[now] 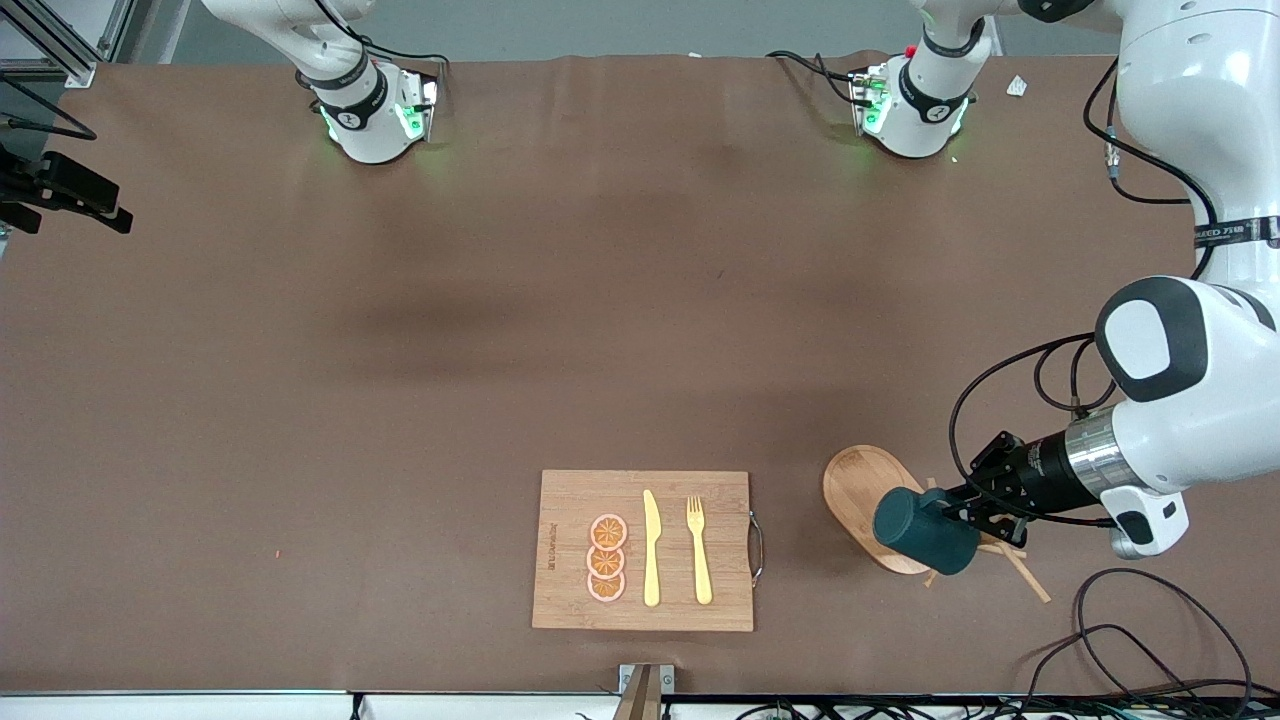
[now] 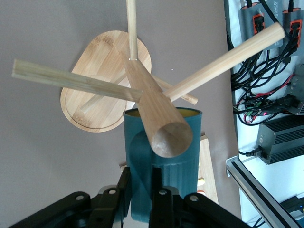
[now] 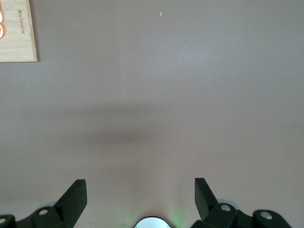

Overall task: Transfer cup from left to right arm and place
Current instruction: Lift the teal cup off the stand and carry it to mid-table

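The dark teal ribbed cup (image 1: 925, 530) is held off the table, tipped on its side, over a wooden peg rack (image 1: 862, 492) toward the left arm's end of the table. My left gripper (image 1: 968, 514) is shut on the cup's handle. In the left wrist view my left gripper (image 2: 141, 190) clamps the handle, and the cup (image 2: 183, 142) shows its tan-yellow inside just past the rack's thick post (image 2: 154, 111). My right gripper (image 3: 140, 197) is open and empty, high over bare table near its own base; it waits.
A wooden cutting board (image 1: 560, 500) with orange slices (image 1: 607, 558), a yellow knife (image 1: 651, 548) and a yellow fork (image 1: 699, 550) lies near the front camera at mid-table. The rack's pegs (image 2: 71, 78) stick out around the cup. Cables (image 1: 1130, 640) lie at the left arm's end.
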You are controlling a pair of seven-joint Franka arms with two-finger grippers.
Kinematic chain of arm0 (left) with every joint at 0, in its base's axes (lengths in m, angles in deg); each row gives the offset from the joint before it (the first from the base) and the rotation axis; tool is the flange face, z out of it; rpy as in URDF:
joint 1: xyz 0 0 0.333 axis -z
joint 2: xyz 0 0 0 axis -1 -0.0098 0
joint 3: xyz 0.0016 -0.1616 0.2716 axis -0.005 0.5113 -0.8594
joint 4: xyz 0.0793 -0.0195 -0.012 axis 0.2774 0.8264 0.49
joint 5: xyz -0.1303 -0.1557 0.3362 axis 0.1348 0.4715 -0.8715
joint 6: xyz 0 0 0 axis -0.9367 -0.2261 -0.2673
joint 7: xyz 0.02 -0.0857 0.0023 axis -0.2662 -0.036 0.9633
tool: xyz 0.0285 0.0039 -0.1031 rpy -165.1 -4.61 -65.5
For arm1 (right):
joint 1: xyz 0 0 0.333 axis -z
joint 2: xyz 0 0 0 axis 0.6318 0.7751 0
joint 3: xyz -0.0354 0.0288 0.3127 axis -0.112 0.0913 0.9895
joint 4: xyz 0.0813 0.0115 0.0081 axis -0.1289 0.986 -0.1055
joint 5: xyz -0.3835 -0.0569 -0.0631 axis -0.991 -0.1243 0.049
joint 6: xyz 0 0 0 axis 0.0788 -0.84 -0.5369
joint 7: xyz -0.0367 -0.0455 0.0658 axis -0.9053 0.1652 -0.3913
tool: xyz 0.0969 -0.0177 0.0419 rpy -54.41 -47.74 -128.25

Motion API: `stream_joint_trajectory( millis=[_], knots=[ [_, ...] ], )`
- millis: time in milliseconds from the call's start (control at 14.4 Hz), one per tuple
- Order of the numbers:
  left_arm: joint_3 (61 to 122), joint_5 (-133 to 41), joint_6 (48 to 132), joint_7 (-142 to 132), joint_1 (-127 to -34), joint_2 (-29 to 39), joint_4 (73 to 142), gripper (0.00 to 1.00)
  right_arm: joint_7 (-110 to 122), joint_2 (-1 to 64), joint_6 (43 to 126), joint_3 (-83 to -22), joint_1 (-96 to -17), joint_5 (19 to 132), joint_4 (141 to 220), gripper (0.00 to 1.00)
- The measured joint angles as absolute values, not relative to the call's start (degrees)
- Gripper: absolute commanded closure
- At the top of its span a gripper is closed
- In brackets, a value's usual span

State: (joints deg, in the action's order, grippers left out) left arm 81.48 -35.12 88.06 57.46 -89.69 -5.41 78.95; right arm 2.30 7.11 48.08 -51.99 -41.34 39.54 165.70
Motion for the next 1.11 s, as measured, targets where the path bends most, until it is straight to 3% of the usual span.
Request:
stream_joint_trajectory(
  millis=[696, 1113],
  knots=[
    [86.8, -34.9, 82.2, 64.3, -89.1, -2.0, 77.6, 0.97, 2.3, 7.1, 48.1, -52.0, -41.3, 39.5, 165.7, 0.00],
    [93.4, -36.3, 81.4, 67.1, -86.5, 0.5, 77.5, 0.99, 2.3, 7.1, 48.1, -52.1, -41.3, 39.5, 165.7, 0.00]
  ],
)
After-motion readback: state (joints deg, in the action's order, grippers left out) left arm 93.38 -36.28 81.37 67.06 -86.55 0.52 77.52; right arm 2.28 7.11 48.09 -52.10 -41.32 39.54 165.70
